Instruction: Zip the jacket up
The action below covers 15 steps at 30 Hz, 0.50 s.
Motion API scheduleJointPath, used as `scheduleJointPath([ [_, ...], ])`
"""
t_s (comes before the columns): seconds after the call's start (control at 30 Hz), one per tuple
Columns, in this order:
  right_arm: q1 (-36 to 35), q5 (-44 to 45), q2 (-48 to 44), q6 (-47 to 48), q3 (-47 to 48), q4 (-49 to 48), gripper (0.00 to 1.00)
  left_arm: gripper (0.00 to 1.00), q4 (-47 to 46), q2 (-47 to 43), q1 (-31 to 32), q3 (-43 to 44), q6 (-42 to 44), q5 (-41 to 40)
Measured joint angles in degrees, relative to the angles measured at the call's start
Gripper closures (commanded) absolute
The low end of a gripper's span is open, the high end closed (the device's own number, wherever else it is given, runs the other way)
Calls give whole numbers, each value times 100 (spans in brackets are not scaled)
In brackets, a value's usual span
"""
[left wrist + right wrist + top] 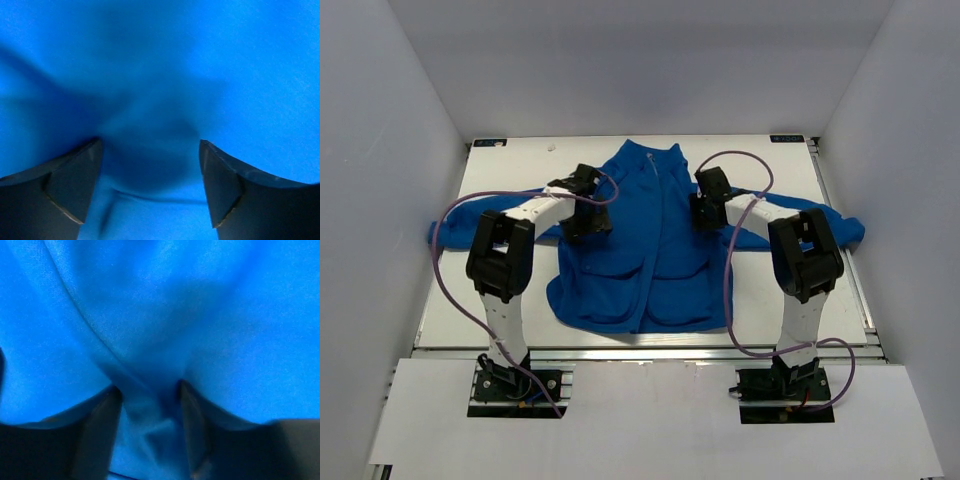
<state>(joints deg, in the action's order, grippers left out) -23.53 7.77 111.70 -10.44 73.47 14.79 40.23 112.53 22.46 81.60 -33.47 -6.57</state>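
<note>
fleece jacket (655,240), royal blue, lies flat on the white table (500,170), collar (655,155) at the far side, hem toward the arm bases, sleeves spread out to both sides. a light zipper (665,215) line runs down its front. the left gripper (588,225) presses on the chest panel left of the zipper, fingers wide apart on bare cloth. the right gripper (702,215) sits on the panel right of the zipper, fingers partway together with a fold bunched between them; whether they clamp it cannot be told.
</note>
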Motion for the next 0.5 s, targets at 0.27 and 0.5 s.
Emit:
scheduleJointPath([
  [0.27,184,101,118,-463,142,48,100,100,79,376,-1082,162,101,131],
  [0.5,485,-105,107,-741,72,-26,100,100,127,448,-1493,295,48,223],
])
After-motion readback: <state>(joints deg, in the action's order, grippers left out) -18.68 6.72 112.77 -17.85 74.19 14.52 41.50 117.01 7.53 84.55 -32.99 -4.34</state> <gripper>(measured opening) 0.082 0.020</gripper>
